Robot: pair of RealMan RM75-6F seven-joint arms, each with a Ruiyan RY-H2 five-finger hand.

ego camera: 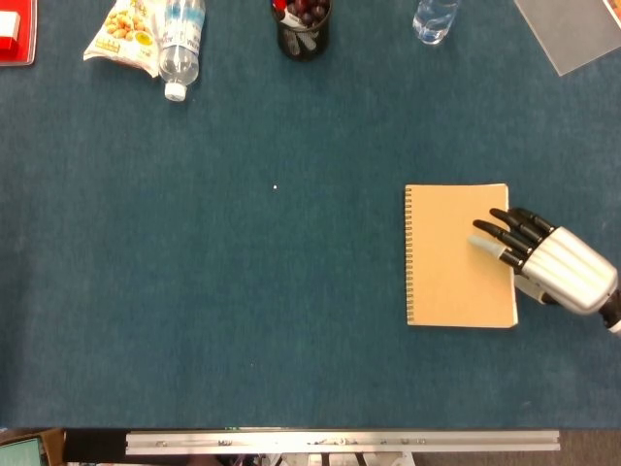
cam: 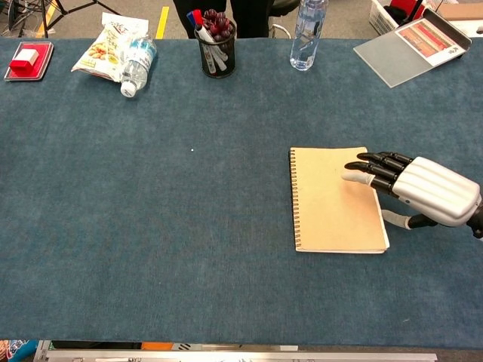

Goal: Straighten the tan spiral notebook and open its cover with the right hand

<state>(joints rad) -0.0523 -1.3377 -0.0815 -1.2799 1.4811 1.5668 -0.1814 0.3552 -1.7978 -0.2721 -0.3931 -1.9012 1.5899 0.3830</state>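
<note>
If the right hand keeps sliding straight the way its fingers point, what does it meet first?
The right hand points toward the table's left with its fingertips on the tan spiral notebook. Going on, it would cross the cover and likely reach the wire spiral binding first; beyond that, only bare blue table cloth shows.
</note>
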